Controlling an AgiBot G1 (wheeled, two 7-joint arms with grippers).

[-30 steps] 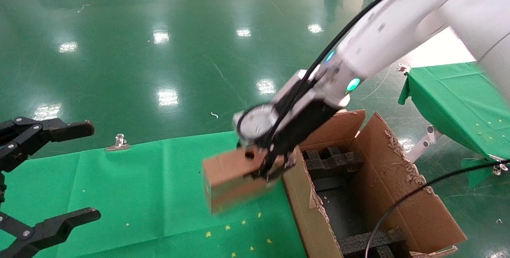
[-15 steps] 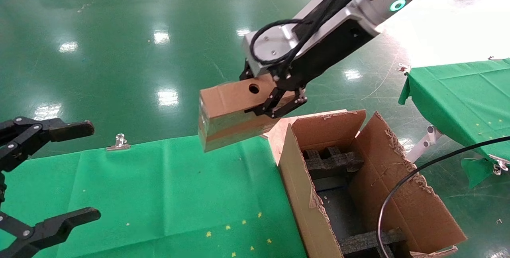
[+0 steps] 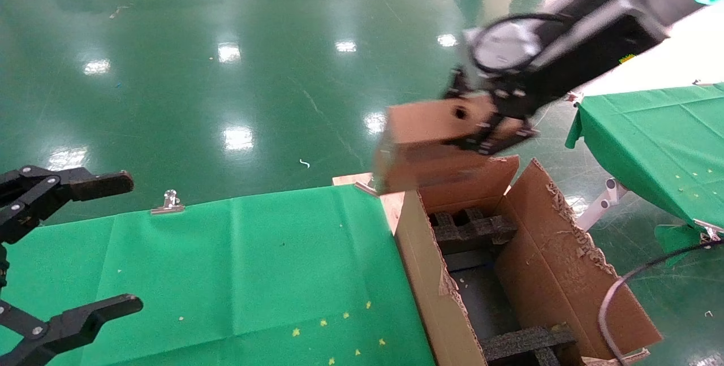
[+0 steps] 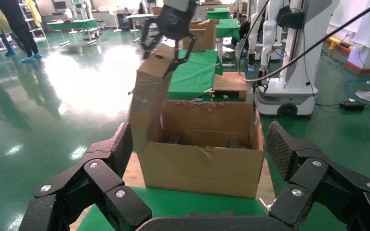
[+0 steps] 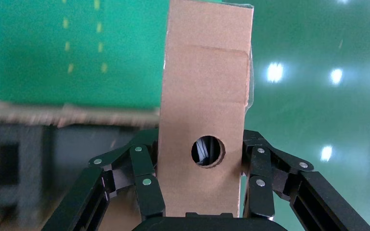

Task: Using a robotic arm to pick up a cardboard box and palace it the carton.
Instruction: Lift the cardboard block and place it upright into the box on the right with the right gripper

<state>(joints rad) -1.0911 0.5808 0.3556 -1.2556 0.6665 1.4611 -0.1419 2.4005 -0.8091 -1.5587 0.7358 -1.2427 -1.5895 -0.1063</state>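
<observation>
Cardboard box (image 3: 430,145), slim and brown with a round hole in its upper face, hangs in the air above the far left corner of the carton (image 3: 565,264), gripped at one end by the right gripper (image 3: 489,123). The robotic arm (image 3: 571,32) reaches in from the upper right, its silver wrist camera block facing the head camera and a teal ring glowing at the right edge of the view. Its jaws are clenched on the box: in the right wrist view the black fingers (image 5: 144,178) press both long sides of the box (image 5: 204,120), level with the hole, and a strip of clear tape shows along one edge.

The carton sits on a board at the right end of the green-covered desk (image 3: 226,275), flaps standing up, the right flap ragged along its edge, with black foam spacers (image 3: 472,227) at the far and near ends inside. From the left wrist view the box (image 4: 149,96) hangs tilted over the left side of the carton (image 4: 202,149), its lower end near the rim.

The left gripper (image 3: 62,253) rests idle at the near left of the desk, jaws spread wide apart and holding nothing. A metal binder clip (image 3: 168,202) pins the green cloth at the desk's far edge. A second green-covered desk (image 3: 656,140) stands to the right.
</observation>
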